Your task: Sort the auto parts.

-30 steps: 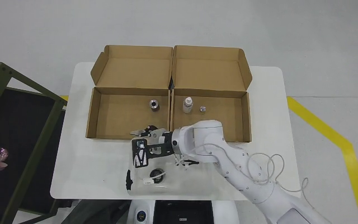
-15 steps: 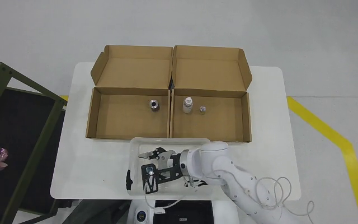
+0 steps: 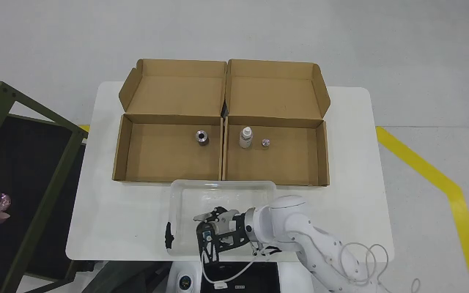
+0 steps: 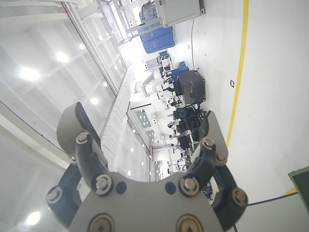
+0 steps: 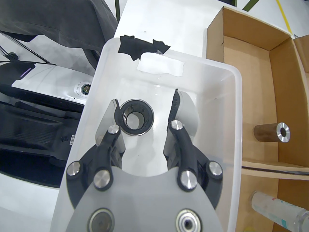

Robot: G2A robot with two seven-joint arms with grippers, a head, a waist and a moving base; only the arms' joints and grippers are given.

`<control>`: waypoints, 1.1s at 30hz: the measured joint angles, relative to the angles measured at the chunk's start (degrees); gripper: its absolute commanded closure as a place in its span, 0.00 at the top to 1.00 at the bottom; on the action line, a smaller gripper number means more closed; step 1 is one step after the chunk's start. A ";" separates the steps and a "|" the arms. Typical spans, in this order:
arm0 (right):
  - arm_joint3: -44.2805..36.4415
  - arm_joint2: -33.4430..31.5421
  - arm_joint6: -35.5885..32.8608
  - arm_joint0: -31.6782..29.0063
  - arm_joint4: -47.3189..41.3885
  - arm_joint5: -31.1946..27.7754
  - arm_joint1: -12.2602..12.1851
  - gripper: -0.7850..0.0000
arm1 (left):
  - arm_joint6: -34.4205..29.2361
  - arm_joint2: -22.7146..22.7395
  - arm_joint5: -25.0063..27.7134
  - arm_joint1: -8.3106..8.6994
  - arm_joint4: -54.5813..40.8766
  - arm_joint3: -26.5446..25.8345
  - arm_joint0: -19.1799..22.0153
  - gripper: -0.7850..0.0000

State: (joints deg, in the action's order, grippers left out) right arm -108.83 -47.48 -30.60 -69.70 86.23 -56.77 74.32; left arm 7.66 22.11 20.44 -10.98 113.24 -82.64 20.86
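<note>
Right wrist view: right gripper (image 5: pixel 146 102), fingers spread apart, hangs inside the white bin (image 5: pixel 166 53). The bearing ring (image 5: pixel 136 119) sits between them, tight by one finger, with bare floor toward the other.

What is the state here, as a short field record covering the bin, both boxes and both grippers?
white bin: holds one black ring part
right gripper: open, poised over the ring part in the bin
left gripper: open, holding nothing
first cardboard box: one metal cylinder
second cardboard box: white bottle and small metal part
</note>
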 measured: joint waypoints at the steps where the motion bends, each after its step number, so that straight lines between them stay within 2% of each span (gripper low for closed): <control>1: 0.09 0.05 -0.08 -0.02 0.03 -0.07 -0.07 0.49 | 0.00 0.00 0.00 0.00 0.00 0.00 0.00 1.00; 6: 1.17 0.45 -0.17 0.20 0.15 -0.08 -0.37 0.51 | 0.00 0.00 0.00 0.00 0.00 0.00 0.00 1.00; 16: 3.18 1.91 0.11 1.32 0.63 0.85 -0.61 0.67 | 0.00 0.00 0.00 0.00 0.00 0.00 0.00 1.00; 33: 9.30 6.10 1.39 6.03 0.90 2.83 0.11 0.65 | 0.00 0.00 0.00 0.00 0.00 0.00 0.00 1.00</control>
State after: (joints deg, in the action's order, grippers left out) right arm -99.53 -41.38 -29.21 -63.66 87.13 -53.94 74.43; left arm 7.66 22.11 20.44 -10.98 113.24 -82.64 20.86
